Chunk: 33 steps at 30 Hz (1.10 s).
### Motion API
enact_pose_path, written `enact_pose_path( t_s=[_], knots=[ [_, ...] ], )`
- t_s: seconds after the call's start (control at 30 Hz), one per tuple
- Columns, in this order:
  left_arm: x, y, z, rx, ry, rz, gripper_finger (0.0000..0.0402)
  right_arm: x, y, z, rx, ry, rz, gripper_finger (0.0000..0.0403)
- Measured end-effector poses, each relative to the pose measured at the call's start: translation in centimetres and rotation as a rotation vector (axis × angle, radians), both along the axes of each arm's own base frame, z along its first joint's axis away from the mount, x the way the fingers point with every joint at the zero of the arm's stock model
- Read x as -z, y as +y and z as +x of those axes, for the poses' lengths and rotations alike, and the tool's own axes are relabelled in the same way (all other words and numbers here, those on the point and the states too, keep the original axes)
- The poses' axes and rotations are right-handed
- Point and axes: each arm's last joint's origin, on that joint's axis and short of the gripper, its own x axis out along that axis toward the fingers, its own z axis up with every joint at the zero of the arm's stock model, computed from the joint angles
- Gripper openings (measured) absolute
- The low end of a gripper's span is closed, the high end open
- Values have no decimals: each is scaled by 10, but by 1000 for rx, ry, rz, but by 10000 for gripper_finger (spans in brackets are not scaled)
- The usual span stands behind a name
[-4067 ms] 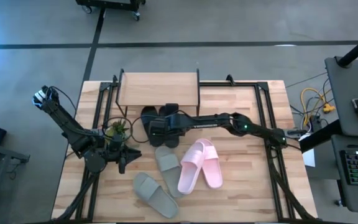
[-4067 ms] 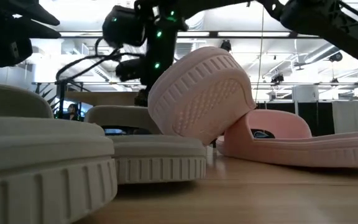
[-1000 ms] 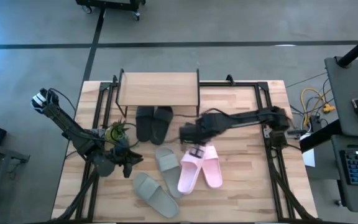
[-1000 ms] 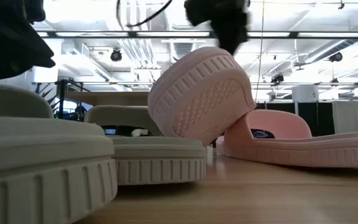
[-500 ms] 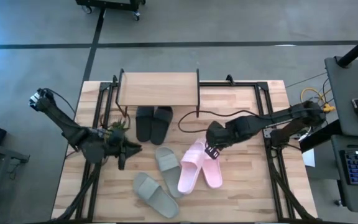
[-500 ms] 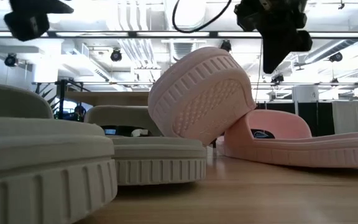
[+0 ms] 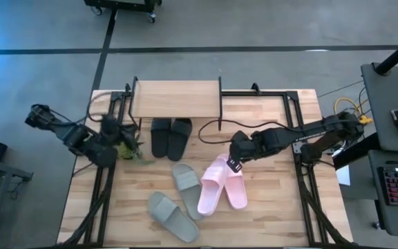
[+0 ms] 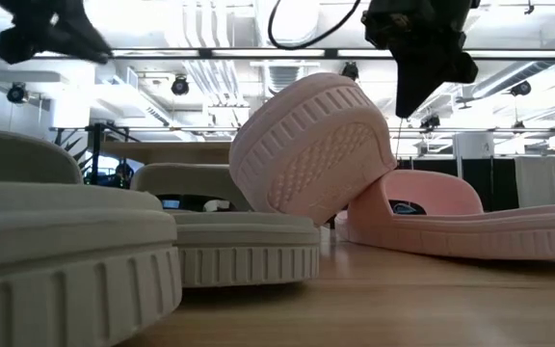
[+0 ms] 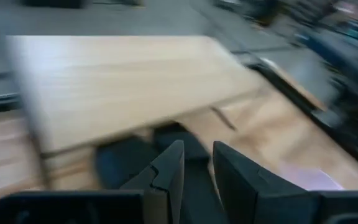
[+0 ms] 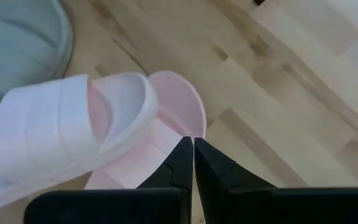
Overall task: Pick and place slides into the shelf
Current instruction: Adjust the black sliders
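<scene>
The shelf (image 7: 175, 99) stands at the table's far edge. A black pair of slides (image 7: 171, 137) lies on the tabletop against its near edge. Two grey-green slides (image 7: 186, 181) (image 7: 173, 216) lie toward the near side. The pink pair (image 7: 221, 183) lies beside them; one pink slide (image 8: 311, 145) leans tilted, sole showing, on the other (image 8: 451, 222). My right gripper (image 10: 193, 163) hangs shut just above the pink pair's far end, touching nothing. My left gripper (image 9: 196, 155) is up at the left, left of the black pair, slightly open and holding nothing.
Black metal frame rails (image 7: 296, 131) run along both sides of the tabletop. Bare wood (image 7: 268, 207) lies right of the pink pair. A cable (image 7: 209, 128) loops over the table between the shelf and my right arm.
My right gripper has gone from beside the black pair toward the table's right and near edges, then stopped over the pink pair's far end, now shut. My left gripper has risen and swung from near the grey-green slides toward the far edge and the shelf.
</scene>
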Motion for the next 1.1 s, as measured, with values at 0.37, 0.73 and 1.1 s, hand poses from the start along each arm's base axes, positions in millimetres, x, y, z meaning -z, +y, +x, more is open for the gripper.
enact_pose_path(
  t_s=[0.37,0.73,1.1],
  knots=[
    [3,34,-34,-385,76,-44,72,-2,-17,2,15,6,-21,9],
    [7,40,-36,-346,-3,-158,72,-4,-34,2,15,11,-42,9],
    [17,46,11,-286,-18,-141,72,-6,-41,2,0,11,-54,9]
  ],
)
